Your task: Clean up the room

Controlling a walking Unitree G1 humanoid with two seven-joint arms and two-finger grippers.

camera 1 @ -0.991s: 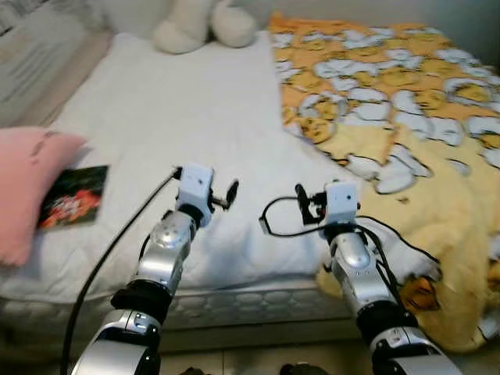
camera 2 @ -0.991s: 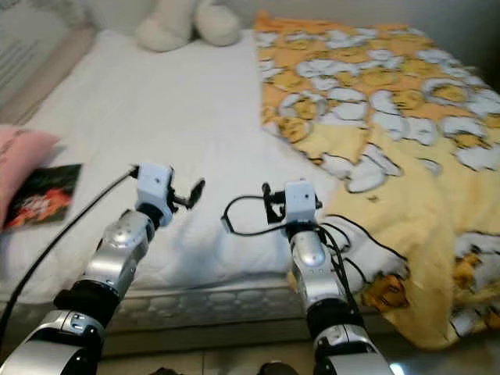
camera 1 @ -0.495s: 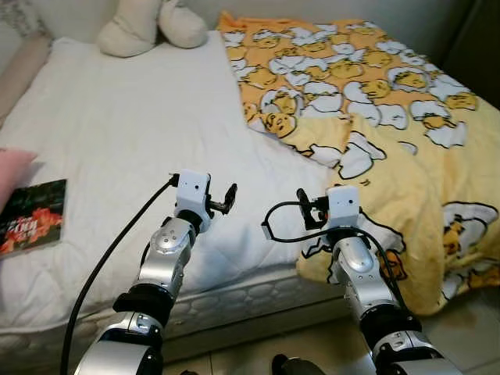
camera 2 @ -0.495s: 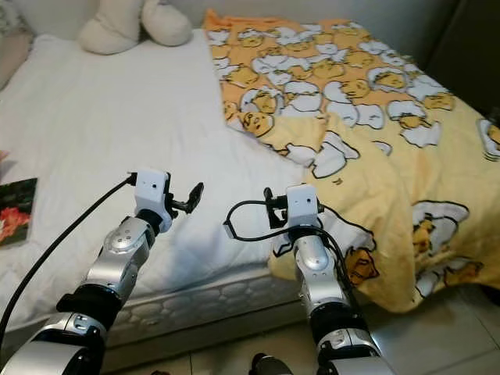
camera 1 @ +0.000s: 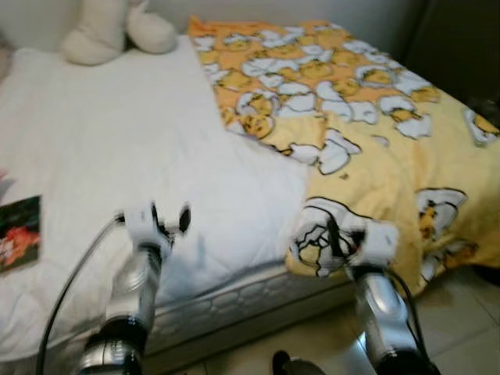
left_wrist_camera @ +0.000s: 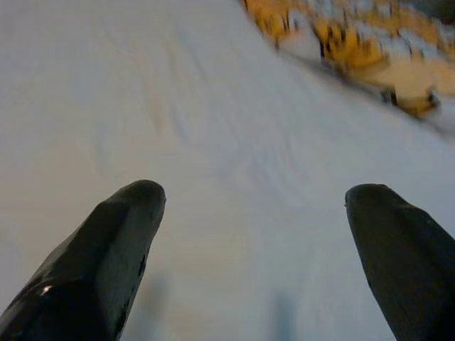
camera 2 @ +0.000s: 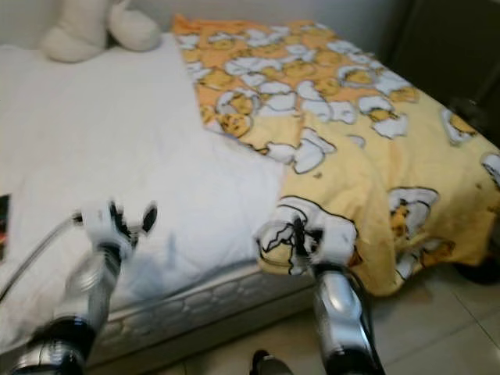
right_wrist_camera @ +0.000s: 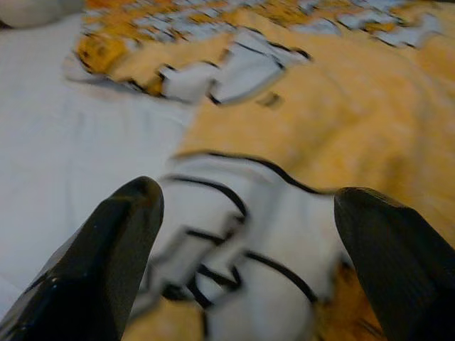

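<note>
A bed (camera 1: 117,141) with a white sheet lies before the robot, and a yellow blanket (camera 1: 391,156) printed with white-and-orange cartoon figures covers its right half and hangs over the near edge toward the tiled floor (camera 1: 312,348). Both head views are blurred. At the head of the bed a cream plush toy (camera 1: 109,31) rests against the wall.

The left gripper (camera 1: 168,223) is held over the white sheet near the bed's near edge. Its wrist camera gives what the head views smear out — the two black fingers (left_wrist_camera: 106,249) stand wide apart, with bare white sheet between them and the blanket's orange edge far ahead. The right gripper (camera 1: 337,238) is held over the blanket's hanging corner, just above the mattress edge. In its wrist view the fingers (right_wrist_camera: 106,256) are likewise spread, empty, and between them lies a fold of blanket (right_wrist_camera: 242,234) with a white figure outlined in black, touching neither finger as far as the blur allows.

The left eye view catches a dark book (camera 1: 19,230) with a red cover picture lying flat on the sheet at the far left — the right eye view shows just a sliver of it (camera 2: 2,226) at its border. Dark furniture (camera 2: 445,55) stands beyond the bed on the right.
</note>
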